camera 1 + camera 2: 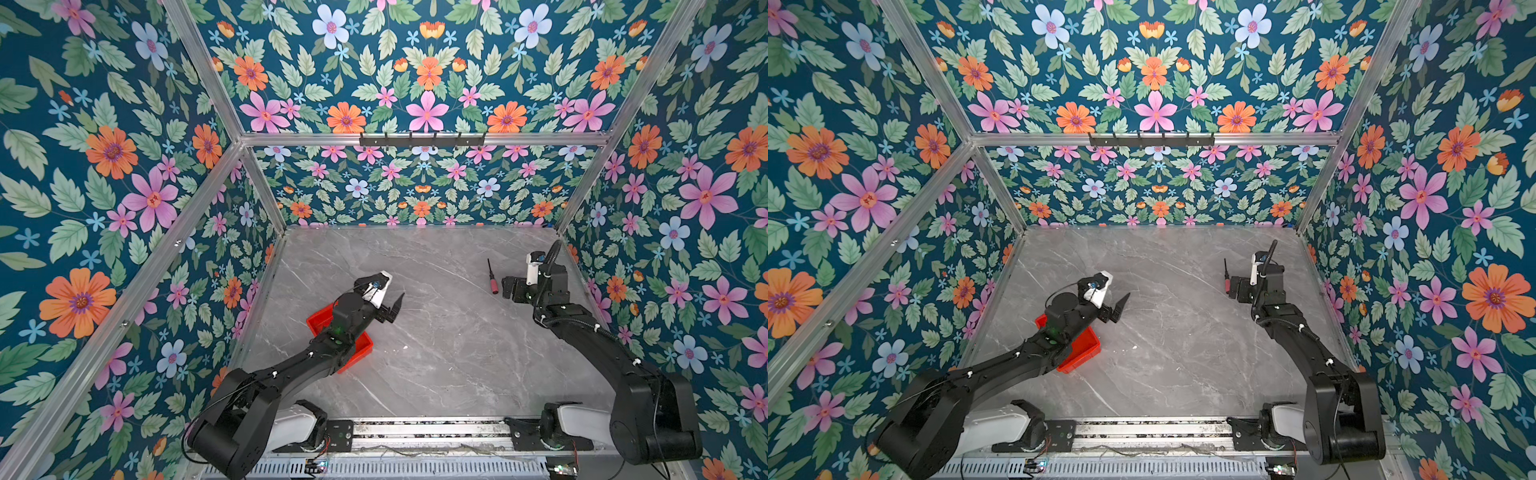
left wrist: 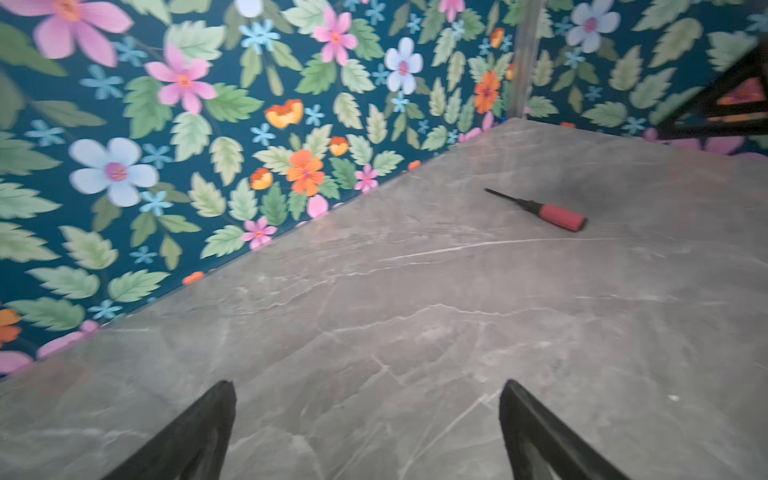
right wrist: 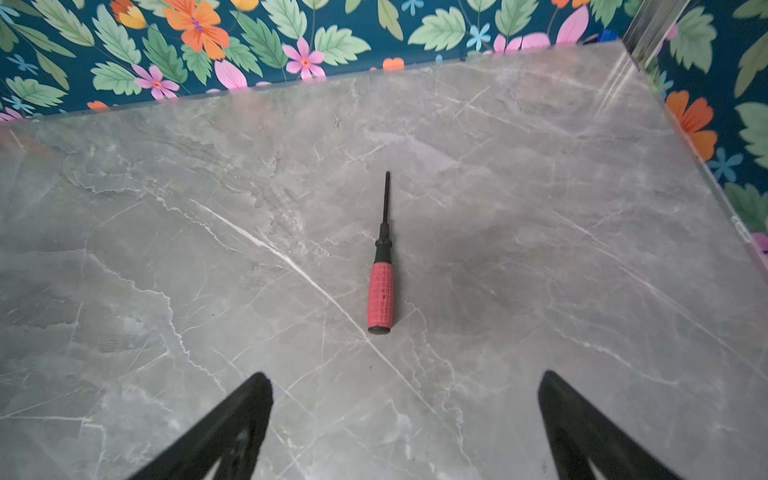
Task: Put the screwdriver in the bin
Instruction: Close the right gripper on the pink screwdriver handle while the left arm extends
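top views: the screwdriver (image 1: 492,277) lay flat on the grey marble table (image 1: 436,353), right of middle in the far half. its shaft aimed at the back wall (image 1: 415,187) and its handle toward the front. the right gripper (image 1: 506,289) sat just beside the handle on its right, jaws spread wide, gripping nothing. the right arm (image 1: 582,332) ran close along the table's right edge.

the bin (image 1: 360,351) sat on the left half, toward the left edge and skewed to it. the left arm (image 1: 291,370) covered most of it, so only two red corners showed. the left gripper (image 1: 392,309) hung past the bin's far corner, released and empty. bare marble ran between the two grippers and on to the front rail (image 1: 428,430). screwdriver and bin were well apart.

left wrist: both fingers (image 2: 199,436) stood wide apart over bare marble. the screwdriver (image 2: 544,212) lay well ahead on the slab, short of the far corner where the table edge met the floral wall (image 2: 166,166).

right wrist: the fingers (image 3: 232,424) stood wide. the screwdriver (image 3: 381,270) lay ahead of them, lined up with the gap, handle end nearest, tip toward the far edge. it touched neither finger. open slab showed on both sides of it. the far edge and the side edge by the corner post (image 3: 648,25) were both in sight, well away from the tool.
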`<state>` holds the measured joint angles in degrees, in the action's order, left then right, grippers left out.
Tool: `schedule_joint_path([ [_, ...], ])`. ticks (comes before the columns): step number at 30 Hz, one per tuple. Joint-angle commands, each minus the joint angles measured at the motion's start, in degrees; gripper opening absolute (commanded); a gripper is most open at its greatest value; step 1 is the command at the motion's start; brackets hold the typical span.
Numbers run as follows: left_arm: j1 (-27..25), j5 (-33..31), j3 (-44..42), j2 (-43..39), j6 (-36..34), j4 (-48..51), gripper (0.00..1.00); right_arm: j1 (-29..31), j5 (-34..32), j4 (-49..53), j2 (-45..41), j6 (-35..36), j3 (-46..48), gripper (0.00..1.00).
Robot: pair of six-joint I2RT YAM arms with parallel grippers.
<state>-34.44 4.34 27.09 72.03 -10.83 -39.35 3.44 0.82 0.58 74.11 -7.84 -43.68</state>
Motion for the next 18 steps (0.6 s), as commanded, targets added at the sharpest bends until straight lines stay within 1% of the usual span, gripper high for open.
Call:
schedule_joint_path([
  [1,-4.7,-0.5,1.6,2.6,-0.9,-0.8,1.00,0.1,-2.1,7.7,3.6,-4.2,-3.7,0.99],
  [9,-15.7,-2.3,5.9,11.2,-0.4,-4.1,1.00,0.8,-2.5,14.0,16.8,-5.8,-13.4,0.99],
  [14,-20.3,-2.3,8.6,15.4,-0.7,-4.6,1.00,2.0,-2.5,19.7,26.8,-6.1,-21.2,0.99],
  [18,-22.2,-2.1,10.0,17.6,-0.4,-4.7,1.00,2.4,-2.6,26.3,33.4,-6.4,-28.5,0.90],
])
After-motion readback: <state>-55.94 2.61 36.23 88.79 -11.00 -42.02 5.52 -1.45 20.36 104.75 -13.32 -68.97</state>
